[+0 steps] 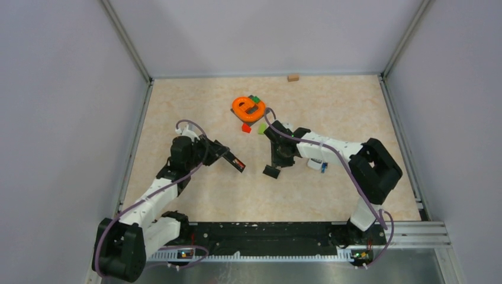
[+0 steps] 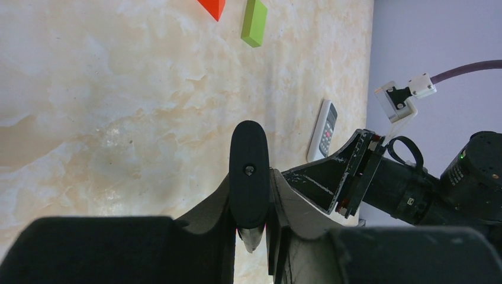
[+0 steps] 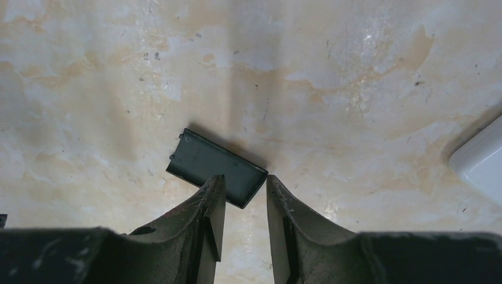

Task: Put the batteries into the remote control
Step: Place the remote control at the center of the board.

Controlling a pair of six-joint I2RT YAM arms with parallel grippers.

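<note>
**Left gripper** (image 2: 251, 177): narrow, clamped on remote (image 2: 248, 148), raised off table (image 1: 331, 106), free end toward mid-table. Red spot at that end in the top view: perhaps a battery in the bay, too small to tell.

**Right gripper** (image 3: 244, 180): low over the table, jaws at a narrow gap astride the near corner of cover (image 3: 207, 160), flat on the surface. Pinched or merely straddled: cannot tell.

**Battery** (image 1: 324, 168): blue, on the table just beside white remote (image 2: 324, 129), close by right forearm (image 1: 322, 148), apart from both grippers. No other loose battery discernible.

**Risks, as judged.**
- (a) Cover taken by one corner only: likely to pivot or slip out on lifting, being thin and flat.
- (b) Fingertips close to the surface: scraping, or pushing the cover along instead of gripping.
- (c) Battery round and near the forearm: easily knocked and rolled off by a sweep of that arm.
- (d) Remote held at one end: liable to lever in the grip under any push at the far end.
- (e) Grippers near each other at mid-table: contact possible on a careless approach.

**Containers.**
- Ring (image 1: 248, 107): orange, far middle. Green piece (image 1: 255, 99) at its far rim, in or on it not clear. No battery seen there.
- Red block (image 1: 246, 126) and green block (image 1: 262, 128) just outside, on the near side.
- Remote bay: contents not visible.
</note>
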